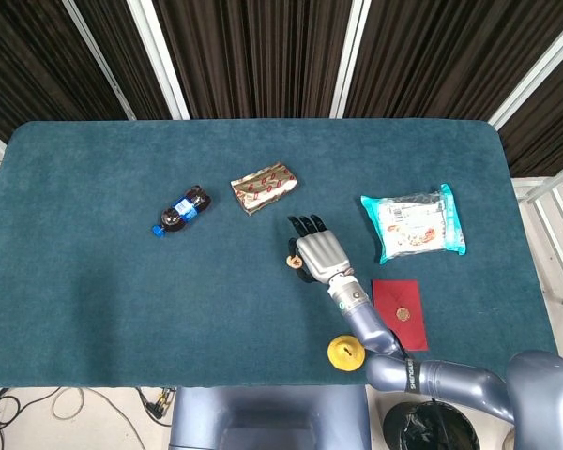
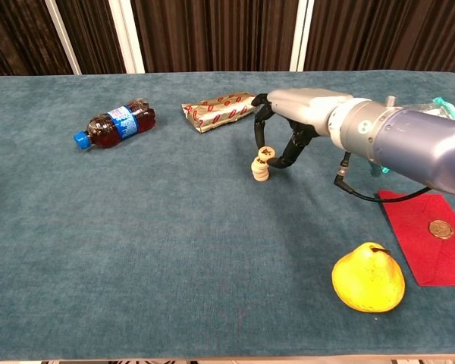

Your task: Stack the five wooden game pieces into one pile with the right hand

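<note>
A short pile of round wooden game pieces point(image 2: 258, 171) stands mid-table, just right of centre. My right hand point(image 2: 302, 107) reaches over it from the right. Between a fingertip and the thumb it pinches one more wooden piece point(image 2: 266, 152), which sits tilted at the top of the pile, slightly off to the right. In the head view the right hand point(image 1: 320, 255) covers most of the pile, and only one piece point(image 1: 293, 262) shows at its left edge. How many pieces are in the pile I cannot tell. Only a dark bit of my left hand appears, at the head view's left edge.
A small cola bottle point(image 2: 114, 123) lies at the left and a gold snack wrapper point(image 2: 220, 110) just behind the pile. A teal packet point(image 1: 413, 223) lies to the right. A yellow pear point(image 2: 368, 277) and a red envelope point(image 2: 425, 235) with a coin sit front right.
</note>
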### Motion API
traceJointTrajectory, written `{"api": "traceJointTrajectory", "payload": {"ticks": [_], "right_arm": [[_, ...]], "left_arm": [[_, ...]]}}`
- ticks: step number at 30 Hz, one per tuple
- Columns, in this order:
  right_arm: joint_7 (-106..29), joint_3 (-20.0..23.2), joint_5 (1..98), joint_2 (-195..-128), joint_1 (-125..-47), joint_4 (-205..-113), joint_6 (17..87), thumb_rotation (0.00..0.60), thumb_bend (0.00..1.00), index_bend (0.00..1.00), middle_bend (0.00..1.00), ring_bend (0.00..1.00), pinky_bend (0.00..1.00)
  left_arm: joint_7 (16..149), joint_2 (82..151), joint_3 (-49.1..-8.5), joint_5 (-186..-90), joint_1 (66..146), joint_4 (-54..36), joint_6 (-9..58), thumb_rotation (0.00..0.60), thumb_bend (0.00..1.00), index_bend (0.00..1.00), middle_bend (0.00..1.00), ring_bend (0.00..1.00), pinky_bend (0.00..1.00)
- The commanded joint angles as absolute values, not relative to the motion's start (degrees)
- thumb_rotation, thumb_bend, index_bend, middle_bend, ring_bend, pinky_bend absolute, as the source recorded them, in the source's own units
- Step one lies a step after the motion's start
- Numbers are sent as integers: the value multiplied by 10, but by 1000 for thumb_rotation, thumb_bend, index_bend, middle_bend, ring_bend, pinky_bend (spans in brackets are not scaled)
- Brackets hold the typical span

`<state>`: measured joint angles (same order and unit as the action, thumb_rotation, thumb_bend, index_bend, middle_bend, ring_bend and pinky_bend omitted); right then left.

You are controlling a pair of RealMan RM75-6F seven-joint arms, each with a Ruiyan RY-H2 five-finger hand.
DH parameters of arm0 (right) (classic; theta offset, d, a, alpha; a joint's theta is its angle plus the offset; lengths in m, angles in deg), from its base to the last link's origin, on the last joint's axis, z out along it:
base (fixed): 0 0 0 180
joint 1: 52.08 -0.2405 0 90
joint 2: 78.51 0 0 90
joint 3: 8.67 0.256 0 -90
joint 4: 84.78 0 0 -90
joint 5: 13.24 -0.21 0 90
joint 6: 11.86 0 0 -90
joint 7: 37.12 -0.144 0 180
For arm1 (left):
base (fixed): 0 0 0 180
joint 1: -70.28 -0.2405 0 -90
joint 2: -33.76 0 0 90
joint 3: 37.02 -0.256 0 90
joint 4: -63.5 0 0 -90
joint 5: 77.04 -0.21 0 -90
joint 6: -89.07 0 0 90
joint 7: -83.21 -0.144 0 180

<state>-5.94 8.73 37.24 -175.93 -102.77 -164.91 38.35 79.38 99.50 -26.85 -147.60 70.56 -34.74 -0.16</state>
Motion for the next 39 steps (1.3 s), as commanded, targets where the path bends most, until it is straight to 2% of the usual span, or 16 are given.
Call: {"api": "traceJointTrajectory", "payload": {"ticks": [1,22,39], "right_arm": [[-55,86,359,-1763,-1036,-1644,378,600,397,530,0,0,0],[-64,90,294,-1790,-1072,-1593,373,600,397,530,0,0,0],[-77,81,287,-1790,-1078,-1587,376,600,397,521,0,0,0]], "left_arm": [[793,995,-269,-1476,706,-348,-1,600,610,105,0,0,0],[793,995,-269,-1478,707,-348,-1,600,611,105,0,0,0],[791,996,-269,-1477,708,-347,0,600,610,105,0,0,0]]}}
